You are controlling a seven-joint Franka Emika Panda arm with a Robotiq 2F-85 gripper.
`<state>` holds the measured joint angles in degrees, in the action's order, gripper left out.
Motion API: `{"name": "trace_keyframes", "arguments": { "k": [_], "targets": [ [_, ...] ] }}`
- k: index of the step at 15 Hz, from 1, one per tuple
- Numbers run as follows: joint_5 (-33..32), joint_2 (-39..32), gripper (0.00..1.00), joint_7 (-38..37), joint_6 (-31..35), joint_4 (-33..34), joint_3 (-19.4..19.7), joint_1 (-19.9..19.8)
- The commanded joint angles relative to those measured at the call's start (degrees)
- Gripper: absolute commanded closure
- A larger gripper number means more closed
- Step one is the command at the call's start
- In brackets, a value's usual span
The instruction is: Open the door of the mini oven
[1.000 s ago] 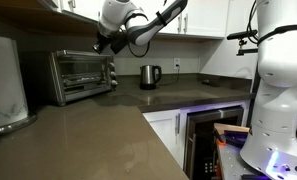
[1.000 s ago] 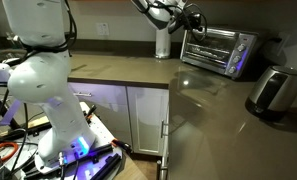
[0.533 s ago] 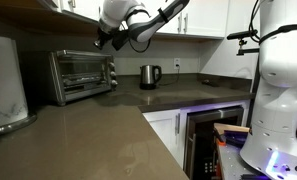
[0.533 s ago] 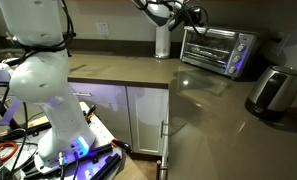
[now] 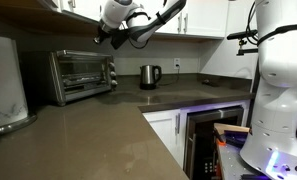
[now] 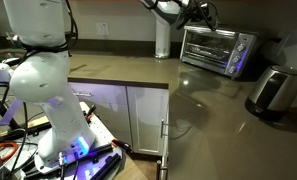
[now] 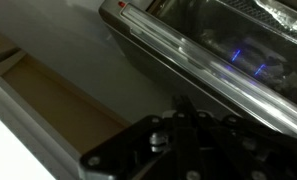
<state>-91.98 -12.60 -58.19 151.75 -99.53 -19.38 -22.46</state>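
We see the claw (image 5: 98, 41) hanging just above the mini oven (image 5: 85, 77), at about 1 o'clock from its front, its fingers pressed together and pinching nothing. The mini oven sits at the back of the brown counter (image 5: 98, 135). Its door (image 5: 76, 74) stands upright and closed, with the glass facing the room. In an exterior view the claw (image 6: 202, 14) shows at 11 o'clock of the mini oven (image 6: 220, 50), apart from the casing. In the wrist view the dark claw (image 7: 184, 108) rises from the 6 o'clock edge, and the handle bar (image 7: 178, 45) of the door runs across above it, untouched. A small steel kettle (image 5: 150, 76) stands on the counter at 3 o'clock of the mini oven.
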Motion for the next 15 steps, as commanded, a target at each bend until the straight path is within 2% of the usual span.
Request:
{"name": "trace_keyframes", "arguments": {
  "k": [1, 9, 15],
  "targets": [
    [-2.8, -3.9, 1.0, -2.4, 1.7, 4.5, 0.3, 0.1],
    [-1.9, -8.6, 1.0, -0.8, 2.1, 7.5, 0.1, 0.4],
    [1.1, -8.4, 1.0, 3.5, 1.3, 5.8, -0.5, 0.3]
  ]
}}
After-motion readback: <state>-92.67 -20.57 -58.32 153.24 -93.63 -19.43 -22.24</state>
